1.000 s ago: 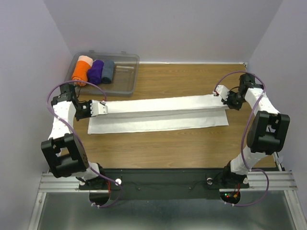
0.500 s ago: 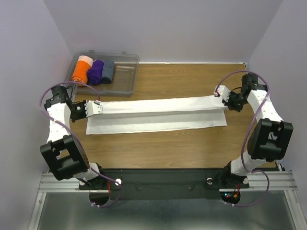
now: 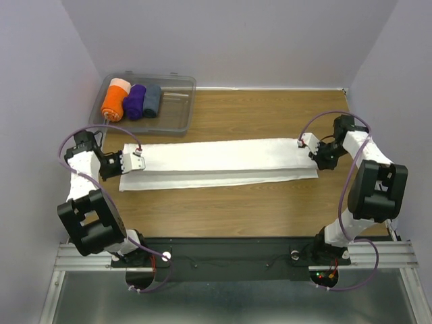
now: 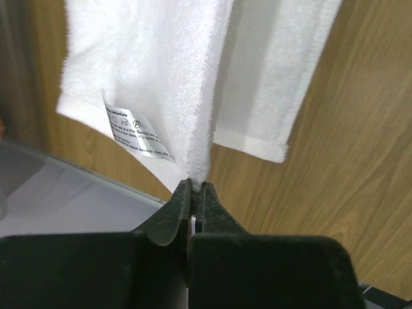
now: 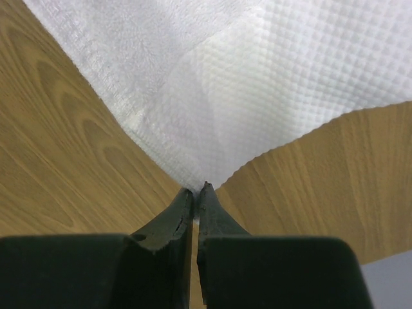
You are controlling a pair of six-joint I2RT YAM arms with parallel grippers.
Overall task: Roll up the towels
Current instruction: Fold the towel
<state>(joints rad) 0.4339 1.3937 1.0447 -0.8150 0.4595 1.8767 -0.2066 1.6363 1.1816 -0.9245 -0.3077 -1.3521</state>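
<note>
A long white terry towel (image 3: 219, 162) stretches across the wooden table, folded lengthwise, its upper layer held taut between both arms. My left gripper (image 3: 138, 160) is shut on the towel's left end; in the left wrist view the cloth (image 4: 174, 84) with its care label (image 4: 134, 132) rises from the pinched fingertips (image 4: 194, 187). At the other end my right gripper (image 3: 305, 142) is shut on a corner of the towel (image 5: 257, 84), the fabric squeezed between its dark fingertips (image 5: 195, 190). The lower layer (image 3: 202, 179) lies flat on the table.
A clear plastic bin (image 3: 174, 101) stands at the back left, holding an orange roll (image 3: 113, 101), a purple roll (image 3: 136, 101) and a grey-blue roll (image 3: 152, 100). Pale grey walls close in on both sides. The bin's edge (image 4: 58, 187) shows in the left wrist view.
Both grippers have carried the towel's raised edge toward the front of the table and lower. The upper layer now lies wider over the lower one. The left arm has moved only slightly left.
</note>
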